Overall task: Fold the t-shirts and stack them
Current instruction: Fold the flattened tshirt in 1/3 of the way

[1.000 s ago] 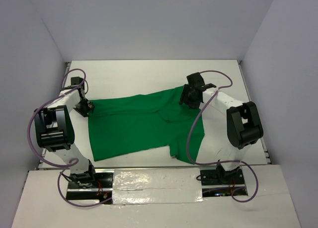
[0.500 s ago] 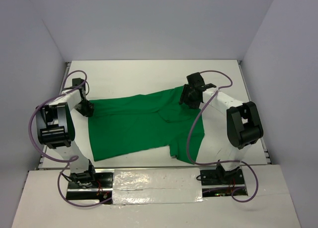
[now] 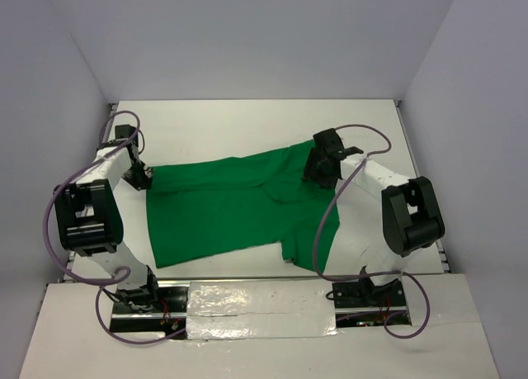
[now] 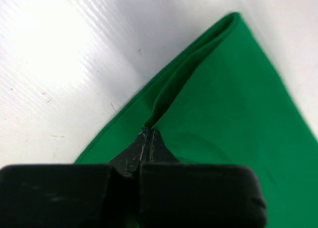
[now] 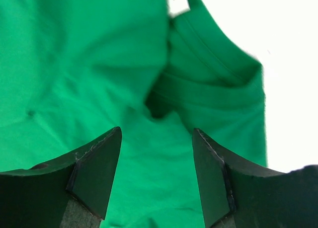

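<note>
Bright green t-shirt (image 3: 223, 214) spread flat, left gripper (image 4: 149, 138) pinching its edge; right gripper (image 5: 156, 133) open

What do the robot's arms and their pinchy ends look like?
The left arm and right arm are white tubes with chunky black joint blocks, and a thin purple cable loops along each. The left tool and right tool are black, each with two flat wedge-shaped fingers, scuffed pale at the edges.
</note>
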### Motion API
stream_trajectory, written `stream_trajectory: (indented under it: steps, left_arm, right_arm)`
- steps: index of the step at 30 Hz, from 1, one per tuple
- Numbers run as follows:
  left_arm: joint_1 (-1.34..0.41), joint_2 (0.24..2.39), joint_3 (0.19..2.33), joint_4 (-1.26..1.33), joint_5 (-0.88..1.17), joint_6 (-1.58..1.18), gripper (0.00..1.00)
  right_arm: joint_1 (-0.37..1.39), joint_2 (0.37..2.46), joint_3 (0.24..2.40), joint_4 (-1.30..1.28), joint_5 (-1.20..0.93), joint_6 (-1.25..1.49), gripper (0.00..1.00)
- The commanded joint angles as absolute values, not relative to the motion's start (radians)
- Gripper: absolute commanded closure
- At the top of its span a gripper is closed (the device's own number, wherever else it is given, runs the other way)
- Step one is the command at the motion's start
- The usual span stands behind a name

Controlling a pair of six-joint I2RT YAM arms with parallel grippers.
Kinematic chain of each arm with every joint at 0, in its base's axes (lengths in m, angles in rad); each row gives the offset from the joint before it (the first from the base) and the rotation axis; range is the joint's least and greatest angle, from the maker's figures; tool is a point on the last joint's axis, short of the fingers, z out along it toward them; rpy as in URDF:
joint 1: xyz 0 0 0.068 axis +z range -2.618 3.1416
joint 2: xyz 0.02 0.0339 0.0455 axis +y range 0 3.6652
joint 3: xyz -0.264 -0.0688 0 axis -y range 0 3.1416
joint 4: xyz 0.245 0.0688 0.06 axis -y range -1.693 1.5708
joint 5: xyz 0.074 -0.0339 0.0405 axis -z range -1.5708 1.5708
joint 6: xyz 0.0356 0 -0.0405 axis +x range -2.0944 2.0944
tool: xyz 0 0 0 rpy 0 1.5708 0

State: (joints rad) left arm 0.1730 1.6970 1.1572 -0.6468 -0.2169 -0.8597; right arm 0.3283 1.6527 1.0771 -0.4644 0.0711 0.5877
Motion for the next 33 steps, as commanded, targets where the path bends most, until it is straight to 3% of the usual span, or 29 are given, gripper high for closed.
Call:
stream_trajectory:
  steps: [1,3,10,21,31,33]
  left_arm:
    - [0.173,1.644,1.209,-0.683,-0.189,-0.830,1.00]
    - [0.173,1.646,1.219,-0.687,-0.186,-0.827,1.00]
    - [0.173,1.651,1.238,-0.690,-0.178,-0.821,1.00]
    - [0.172,1.652,1.227,-0.686,-0.183,-0.819,1.00]
    - [0.173,1.652,1.230,-0.686,-0.175,-0.822,1.00]
    - [0.173,1.652,1.230,-0.687,-0.175,-0.822,1.00]
  right_arm:
    - [0.324,1.601,1.034,-0.449,0.117,0.600,0.35]
    - [0.319,1.605,1.014,-0.442,0.115,0.597,0.40]
    - [0.318,1.603,0.966,-0.422,0.114,0.584,0.42]
    - [0.316,1.641,0.979,-0.400,0.101,0.589,0.62]
    - [0.316,1.672,0.973,-0.394,0.104,0.580,0.62]
    - [0.318,1.675,0.970,-0.388,0.100,0.580,0.66]
